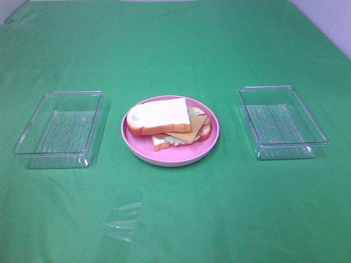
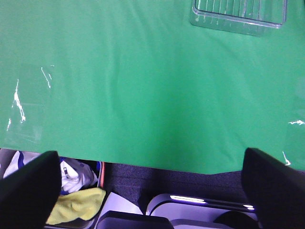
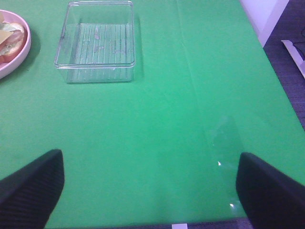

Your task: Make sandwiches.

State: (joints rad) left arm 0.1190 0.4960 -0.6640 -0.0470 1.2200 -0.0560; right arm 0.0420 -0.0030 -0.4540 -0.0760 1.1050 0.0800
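Sandwich (image 1: 167, 125) stacked askew on pink plate (image 1: 170, 159); both arms' fingers (image 2: 28, 191) (image 3: 28, 186) wide, empty.

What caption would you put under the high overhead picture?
A stacked toy sandwich sits on a pink plate between two empty clear trays on green cloth.

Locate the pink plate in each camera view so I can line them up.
Exterior high: the pink plate sits centre, between two clear trays, holding the stacked sandwich.
Left wrist: not in view; only one tray's edge and green cloth.
Right wrist: only its rim shows at the picture's edge, beside a tray.
Shared landmark: the right-hand clear tray, in the exterior and right wrist views.
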